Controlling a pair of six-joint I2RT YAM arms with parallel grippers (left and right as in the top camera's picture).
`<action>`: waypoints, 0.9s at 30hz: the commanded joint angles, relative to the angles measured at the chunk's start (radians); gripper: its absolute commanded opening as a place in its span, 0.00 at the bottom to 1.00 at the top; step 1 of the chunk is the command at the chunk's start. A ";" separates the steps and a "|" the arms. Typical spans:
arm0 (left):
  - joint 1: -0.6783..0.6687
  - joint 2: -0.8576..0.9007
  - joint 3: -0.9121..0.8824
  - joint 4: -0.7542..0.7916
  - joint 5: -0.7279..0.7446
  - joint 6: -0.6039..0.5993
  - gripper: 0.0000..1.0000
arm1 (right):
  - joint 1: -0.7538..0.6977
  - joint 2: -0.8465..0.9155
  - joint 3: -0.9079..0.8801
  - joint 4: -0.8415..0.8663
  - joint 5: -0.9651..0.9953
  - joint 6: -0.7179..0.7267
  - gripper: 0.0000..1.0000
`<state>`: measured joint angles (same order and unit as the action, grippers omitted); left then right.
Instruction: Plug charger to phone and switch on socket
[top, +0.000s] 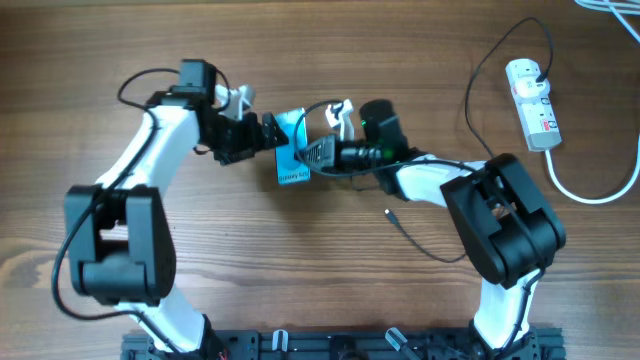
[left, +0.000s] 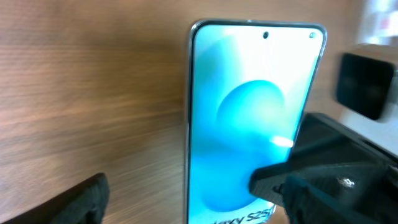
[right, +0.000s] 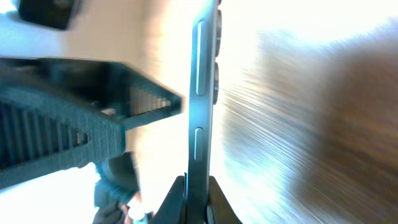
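Wood-grain table (top: 300, 270), with bare room in front of the phone (left: 249, 118), whose screen shows "…axy S25". From the phone's right, the right gripper (right: 198, 200) is clamped on its thin edge. At its left, the left gripper (top: 270, 134) has its fingers spread wide. The charger (top: 388, 213) tip lies loose to the phone's lower right, and the socket (top: 532, 105) sits far right.

The phone (left: 249, 118) screen reads "…axy S25" — probably "Galaxy S25", partly hidden.
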<state>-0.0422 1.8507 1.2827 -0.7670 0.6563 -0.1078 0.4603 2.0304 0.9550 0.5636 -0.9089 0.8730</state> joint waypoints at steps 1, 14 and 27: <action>0.051 -0.045 -0.001 0.047 0.367 0.053 0.86 | -0.014 0.004 0.005 0.212 -0.286 0.130 0.04; 0.085 -0.045 -0.001 0.300 0.921 0.047 0.78 | -0.014 0.004 0.005 0.595 -0.260 0.496 0.04; 0.085 -0.045 -0.001 0.300 0.921 0.048 0.73 | -0.014 0.004 0.005 0.603 -0.021 0.492 0.04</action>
<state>0.0425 1.8252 1.2819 -0.4698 1.4830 -0.0795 0.4553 2.0380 0.9535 1.1816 -1.0863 1.3243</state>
